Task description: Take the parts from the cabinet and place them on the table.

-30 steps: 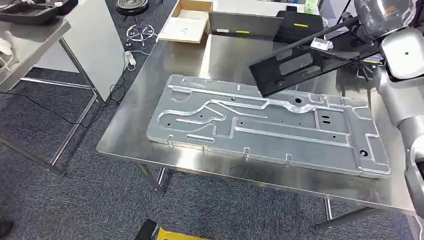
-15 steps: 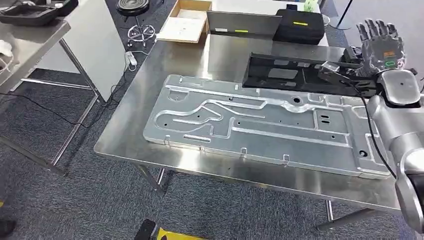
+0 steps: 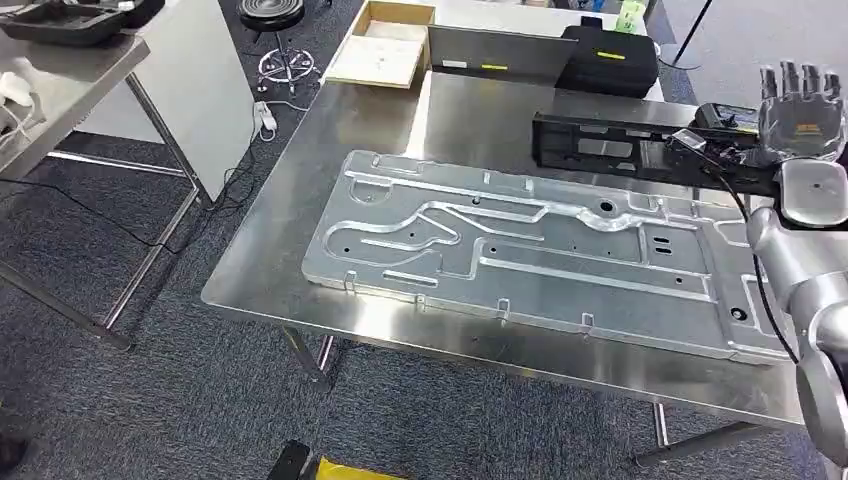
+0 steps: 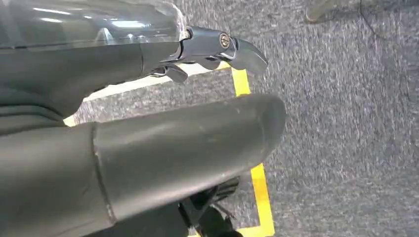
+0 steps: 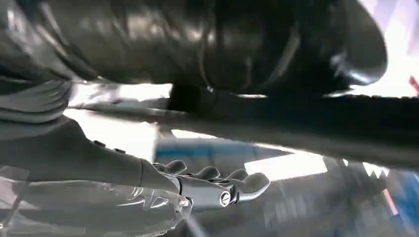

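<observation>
A long black part is held in my right hand over the steel table at its far right, behind a large silver stamped panel. My right hand is at the part's right end, with its fingers spread and pointing up. In the right wrist view the dark bar of the part runs between the thumb and the straight fingers, and a bright gap separates it from the fingers. My left hand hangs over the carpet floor and holds nothing.
At the back of the table stand a cardboard box, a grey flat panel and a black case. Another table stands at the left. Cables and a stool base lie on the carpet.
The black part has come down from a tilted, raised position to a more level one over the table's far right, still in my right hand. My right hand has moved right and down. The view has shifted slightly.
</observation>
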`<act>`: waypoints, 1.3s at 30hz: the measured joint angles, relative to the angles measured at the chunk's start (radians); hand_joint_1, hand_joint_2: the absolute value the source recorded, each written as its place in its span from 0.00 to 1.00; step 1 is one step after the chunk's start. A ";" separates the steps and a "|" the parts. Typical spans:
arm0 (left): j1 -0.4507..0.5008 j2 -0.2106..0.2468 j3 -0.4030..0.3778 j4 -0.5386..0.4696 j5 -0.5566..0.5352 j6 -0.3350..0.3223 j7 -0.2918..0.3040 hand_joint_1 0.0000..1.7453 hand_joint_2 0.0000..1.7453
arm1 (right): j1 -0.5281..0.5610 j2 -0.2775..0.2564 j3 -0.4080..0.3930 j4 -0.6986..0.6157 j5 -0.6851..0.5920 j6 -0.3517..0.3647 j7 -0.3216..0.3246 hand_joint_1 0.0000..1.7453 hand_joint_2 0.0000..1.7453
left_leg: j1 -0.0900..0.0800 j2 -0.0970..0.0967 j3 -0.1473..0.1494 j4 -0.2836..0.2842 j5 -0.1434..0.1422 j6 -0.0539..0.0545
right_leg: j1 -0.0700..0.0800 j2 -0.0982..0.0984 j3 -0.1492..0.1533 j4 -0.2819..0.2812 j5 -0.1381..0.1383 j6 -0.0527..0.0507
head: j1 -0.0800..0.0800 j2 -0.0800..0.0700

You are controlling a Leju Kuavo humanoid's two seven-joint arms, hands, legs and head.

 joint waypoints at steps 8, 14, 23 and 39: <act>0.004 -0.002 -0.008 0.000 -0.006 -0.007 -0.006 0.00 0.00 | 0.227 -0.004 -0.219 -0.386 0.176 -0.109 -0.194 0.00 0.00 | -0.004 -0.007 0.000 0.010 -0.010 0.008 | 0.007 0.001 -0.053 0.110 -0.021 -0.002 | 0.001 0.000; 0.000 -0.008 -0.011 0.000 -0.005 -0.012 -0.010 0.00 0.00 | 0.197 0.023 -0.279 -0.376 -0.057 -0.083 -0.258 0.00 0.00 | -0.014 -0.010 -0.005 0.021 -0.022 -0.019 | 0.012 0.004 -0.002 0.002 0.002 -0.032 | 0.001 0.000; 0.003 -0.009 -0.017 0.000 -0.005 -0.017 -0.008 0.00 0.00 | 0.171 0.047 -0.310 -0.350 -0.187 0.013 -0.196 0.00 0.00 | 0.000 0.000 -0.088 0.193 -0.068 -0.039 | 0.012 0.000 0.008 -0.001 -0.001 -0.050 | 0.000 0.000; 0.002 -0.009 -0.023 0.000 0.000 -0.026 -0.008 0.00 0.00 | -0.041 0.047 -0.342 -0.045 -0.256 0.289 0.022 0.00 0.00 | -0.002 0.000 0.005 0.011 -0.016 0.001 | 0.001 -0.001 -0.041 0.085 -0.002 0.002 | 0.002 0.000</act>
